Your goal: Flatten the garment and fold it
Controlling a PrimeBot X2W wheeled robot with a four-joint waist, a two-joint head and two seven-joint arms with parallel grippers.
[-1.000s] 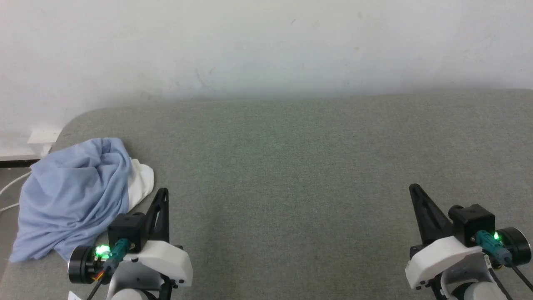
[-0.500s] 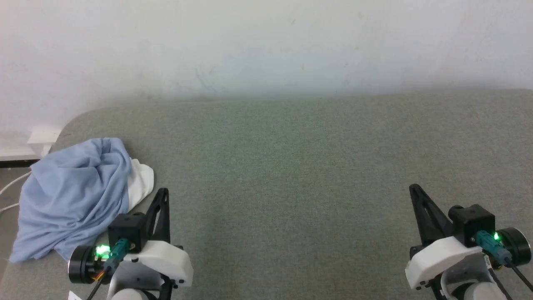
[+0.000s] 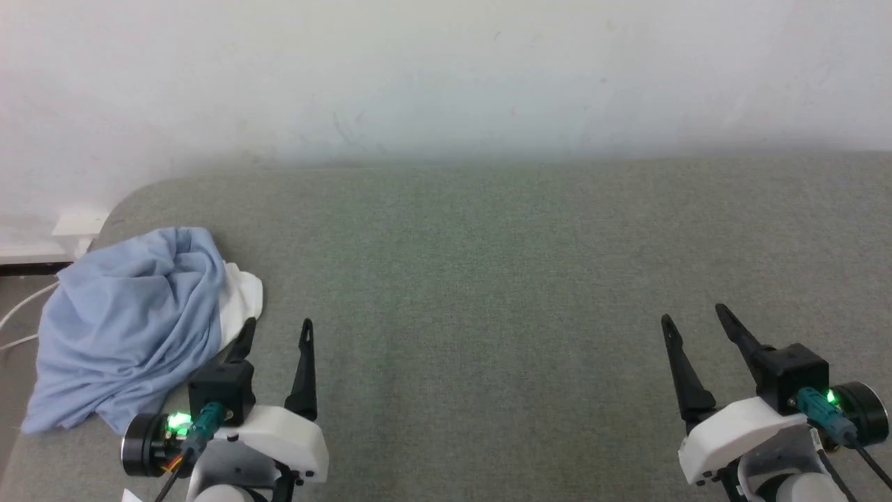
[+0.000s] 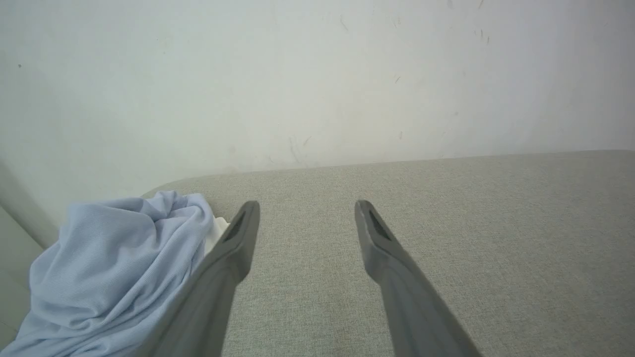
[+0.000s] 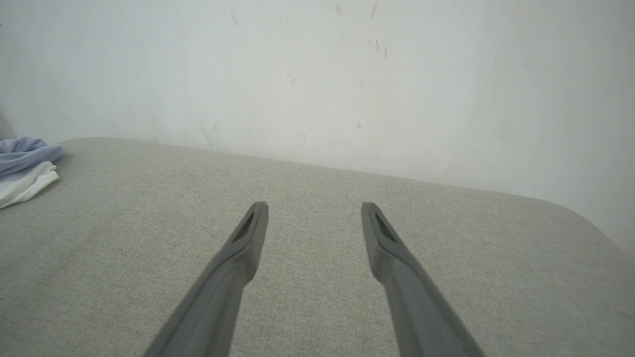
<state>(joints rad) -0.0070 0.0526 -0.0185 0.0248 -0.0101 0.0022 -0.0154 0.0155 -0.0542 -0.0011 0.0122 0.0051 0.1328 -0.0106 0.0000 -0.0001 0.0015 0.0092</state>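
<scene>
The garment (image 3: 129,324) lies crumpled in a light blue heap with a white part at its right side, at the far left of the grey surface (image 3: 488,279). My left gripper (image 3: 277,326) stands open just right of the heap, nothing between its fingers. In the left wrist view the garment (image 4: 114,272) bunches left of my open left gripper (image 4: 306,207). My right gripper (image 3: 693,315) is open over bare surface at the lower right. The right wrist view shows my right gripper (image 5: 313,208) open and the garment (image 5: 25,166) at the far left edge.
A white wall (image 3: 446,77) rises behind the grey padded surface. The surface's rounded left corner (image 3: 129,199) is close behind the garment. White cables (image 3: 21,321) and a white block (image 3: 77,224) lie beyond the left edge.
Both grippers have gone from shut to open. The head camera shifted slightly; the garment lies as before.
</scene>
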